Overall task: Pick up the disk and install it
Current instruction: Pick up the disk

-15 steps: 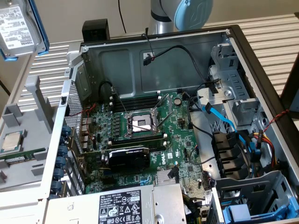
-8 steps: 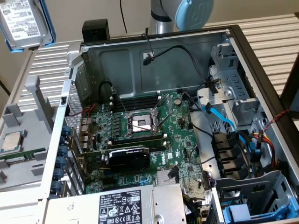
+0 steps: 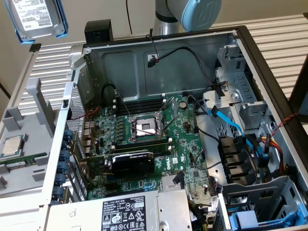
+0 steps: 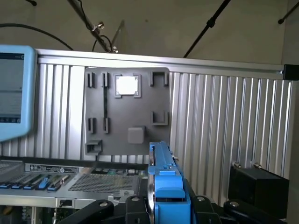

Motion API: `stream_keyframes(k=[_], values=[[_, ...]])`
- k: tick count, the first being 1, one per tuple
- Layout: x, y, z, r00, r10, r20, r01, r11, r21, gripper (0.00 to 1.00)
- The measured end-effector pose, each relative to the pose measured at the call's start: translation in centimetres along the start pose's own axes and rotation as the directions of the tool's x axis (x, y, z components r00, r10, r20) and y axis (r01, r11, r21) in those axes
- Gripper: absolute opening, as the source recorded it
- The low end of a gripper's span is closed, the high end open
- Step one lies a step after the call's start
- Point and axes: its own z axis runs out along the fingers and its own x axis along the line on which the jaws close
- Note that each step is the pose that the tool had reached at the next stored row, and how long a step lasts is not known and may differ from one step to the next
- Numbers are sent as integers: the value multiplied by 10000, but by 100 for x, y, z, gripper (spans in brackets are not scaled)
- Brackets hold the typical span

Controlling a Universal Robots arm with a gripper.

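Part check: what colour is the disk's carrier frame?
Carrier frame is blue; exterior view shows it best.

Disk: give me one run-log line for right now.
disk: clamped in jaws, lifted | place: exterior view's left, outside computer case | grey tray: CPU chip resting in it | install: not done

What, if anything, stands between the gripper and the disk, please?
Nothing visible does: the disk, seen edge-on, is clamped between the jaws of the gripper, raised outside the open computer case.
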Motion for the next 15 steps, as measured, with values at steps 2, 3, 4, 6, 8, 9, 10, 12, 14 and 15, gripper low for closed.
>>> stream_keyframes(k=[2, 3, 4, 6, 8, 9, 10, 12, 14, 15], values=[[28, -86, -26, 10000, 1, 0, -1, 10000, -14, 37], [46, -123, -35, 10000, 1, 0, -1, 10000, -21, 37], [67, -157, -45, 10000, 0, 0, 0, 10000, -28, 37], [111, -208, -60, 10000, 2, 1, -2, 10000, -34, 37], [153, -248, -65, 10000, 1, 3, -1, 10000, -33, 37], [173, -269, -68, 10000, 1, 2, -1, 10000, -35, 37], [194, -293, -71, 10000, 1, 3, -1, 10000, -37, 37], [235, -347, -72, 10000, 2, 9, -2, 10000, -37, 37], [276, -403, -73, 10000, 1, 21, -1, 10000, -41, 37], [295, -429, -73, 10000, 3, 27, -2, 10000, -43, 37]])
